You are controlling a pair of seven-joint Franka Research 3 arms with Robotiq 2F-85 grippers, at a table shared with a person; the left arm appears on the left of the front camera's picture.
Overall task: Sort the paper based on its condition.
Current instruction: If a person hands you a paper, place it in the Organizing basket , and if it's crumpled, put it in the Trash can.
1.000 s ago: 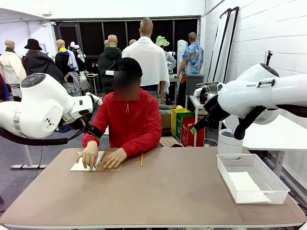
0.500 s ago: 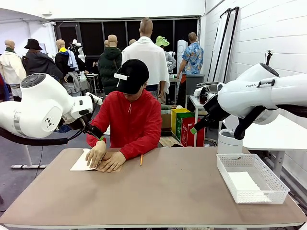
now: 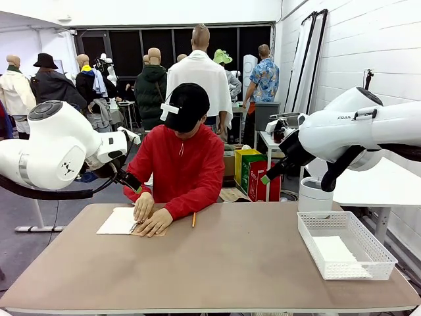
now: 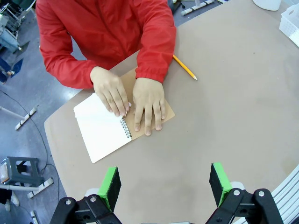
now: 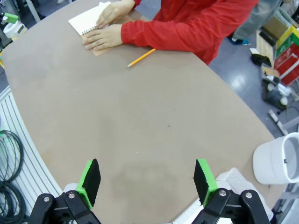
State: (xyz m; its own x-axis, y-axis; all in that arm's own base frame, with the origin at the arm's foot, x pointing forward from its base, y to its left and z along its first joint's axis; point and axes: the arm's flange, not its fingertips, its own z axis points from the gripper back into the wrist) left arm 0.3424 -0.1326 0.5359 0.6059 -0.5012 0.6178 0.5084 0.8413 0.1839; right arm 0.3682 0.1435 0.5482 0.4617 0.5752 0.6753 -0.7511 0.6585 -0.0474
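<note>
Mannequins in coats and hats line the dark windows at the back, and in front of them stands a brown table (image 3: 250, 263) with rounded corners. A person in a red jacket (image 3: 184, 164) sits at its far edge, head bent over a spiral-bound notebook (image 3: 122, 222) lying open near the far left corner. A white page faces up, with the brown cover showing beside it. From above the left arm, one hand (image 4: 112, 95) presses fingertips on the page right by the wire spiral, and the other hand (image 4: 148, 105) lies flat on the brown cover, touching the first. A yellow pencil (image 3: 193, 219) lies on the table just beside the person's sleeve, apart from the notebook.

Over by the right edge, towards the near corner, sits a white mesh basket (image 3: 375, 243). The paper (image 3: 335, 250), a plain white sheet, lies flat on its bottom; whether more sheets lie under it I cannot tell. A white tub (image 3: 316, 195) stands at the far right corner, on the table.

Both white arms hang high at the sides. The left claw (image 4: 164, 179) hovers well above the near edge, its green pads (image 4: 110, 184) spread wide with nothing between them, looking down on the notebook and hands. The right claw (image 5: 146, 175) is just as wide and empty, above bare tabletop, well apart from the pencil and the person.
</note>
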